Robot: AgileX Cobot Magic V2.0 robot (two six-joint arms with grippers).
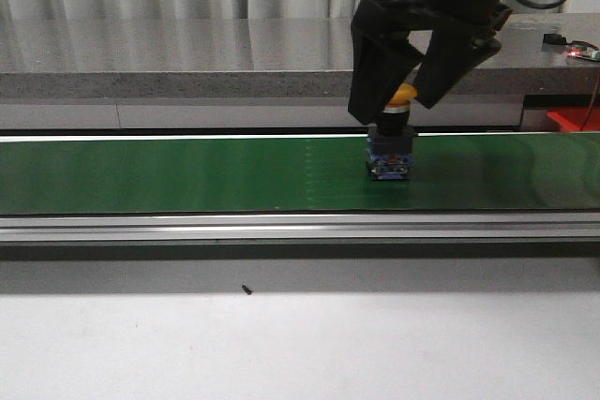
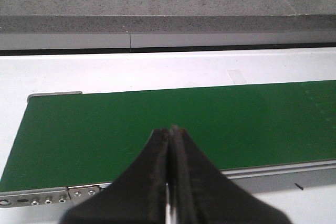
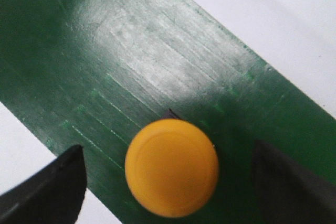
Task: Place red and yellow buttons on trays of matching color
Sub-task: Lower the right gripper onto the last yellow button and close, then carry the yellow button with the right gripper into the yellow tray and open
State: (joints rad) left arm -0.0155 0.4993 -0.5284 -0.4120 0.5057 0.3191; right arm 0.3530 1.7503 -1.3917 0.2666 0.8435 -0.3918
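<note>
Front view: yellow button [image 1: 391, 138], upright on the green conveyor belt [image 1: 187, 175], directly beneath the right hand [image 1: 401, 105], whose spread fingers straddle its cap without touching, holding nothing; left hand [image 2: 169, 145] closed, empty, far from the button.

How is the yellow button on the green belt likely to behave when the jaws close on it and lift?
The button looks rigid, hard plastic, so it should not deform. It stands tall on a small base, so an off-centre squeeze may tip it. Its round, smooth cap could slip or twist between the open jaws of the right gripper.
</note>
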